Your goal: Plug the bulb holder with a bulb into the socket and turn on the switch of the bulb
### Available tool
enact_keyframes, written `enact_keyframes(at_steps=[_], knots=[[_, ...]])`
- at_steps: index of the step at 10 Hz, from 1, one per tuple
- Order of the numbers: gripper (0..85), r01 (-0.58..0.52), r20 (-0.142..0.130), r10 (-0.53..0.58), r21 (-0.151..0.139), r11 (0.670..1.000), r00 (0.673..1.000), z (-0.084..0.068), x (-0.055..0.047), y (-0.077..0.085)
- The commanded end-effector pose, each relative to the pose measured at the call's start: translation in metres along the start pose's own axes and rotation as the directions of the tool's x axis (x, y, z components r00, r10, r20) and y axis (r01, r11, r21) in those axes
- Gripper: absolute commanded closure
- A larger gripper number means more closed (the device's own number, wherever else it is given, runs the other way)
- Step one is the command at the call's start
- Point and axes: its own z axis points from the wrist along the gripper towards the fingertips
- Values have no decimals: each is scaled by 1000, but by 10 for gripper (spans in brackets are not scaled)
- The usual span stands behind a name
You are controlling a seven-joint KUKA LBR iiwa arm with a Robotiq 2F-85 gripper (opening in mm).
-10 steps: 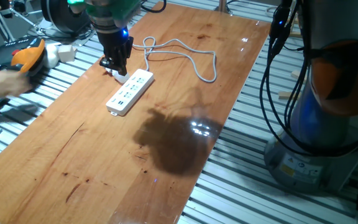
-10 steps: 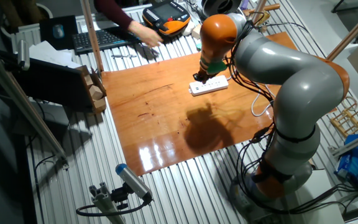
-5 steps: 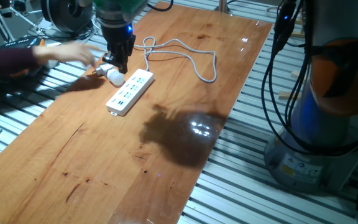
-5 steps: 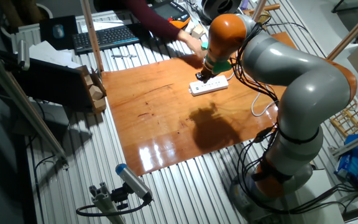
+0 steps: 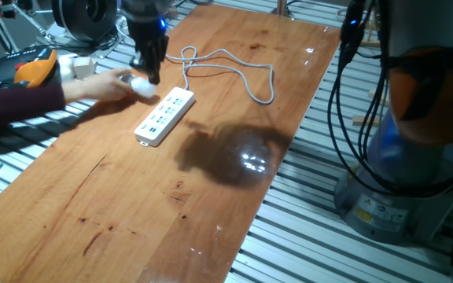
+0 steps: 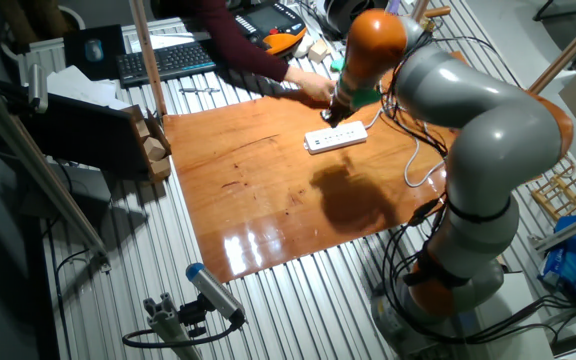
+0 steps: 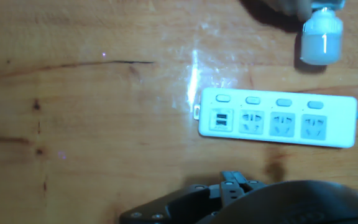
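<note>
Wood, orange-brown and glossy, makes up the table (image 5: 211,181), which is set on a ribbed metal bench. At the left of one fixed view, a person's arm in a dark red sleeve (image 5: 14,102) is stretched over the table edge, and the person's hand (image 5: 101,85) is seen at the bulb (image 5: 141,86), a blurred white shape just left of the socket (image 5: 165,115). Whether the bulb is held by the hand or only touched cannot be told. The gripper (image 5: 149,67) is raised above the bulb and the near end of the socket; its fingers are dark and blurred, and they are together. The socket lies flat and slantwise on the wood, with nothing plugged into it, and its grey-white cord (image 5: 242,75) is looped across the table to the right.

In the other fixed view, the sleeve is seen reaching from the keyboard (image 6: 163,62) side to the gripper (image 6: 336,108), which hangs over the socket (image 6: 336,137).

In the hand view, bare wood fills the left; the socket (image 7: 278,118) lies to the right with its row of outlets facing up, and the bulb (image 7: 321,38) is seen above its right end, apart from it, with a fingertip beside it. The bulb holder and the switch cannot be made out.
</note>
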Motion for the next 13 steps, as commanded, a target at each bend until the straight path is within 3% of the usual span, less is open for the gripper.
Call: enact_keyframes(at_steps=[1, 4, 8, 13], knots=[[850, 17, 5, -17, 13, 1000, 1000, -1, 1, -6], [850, 8, 3, -8, 25, 1000, 1000, -1, -1, -5], [850, 13, 21, -14, 52, 999, 1000, 2, 2, -4], [850, 13, 33, -15, 60, 998, 999, 4, 1, -5]])
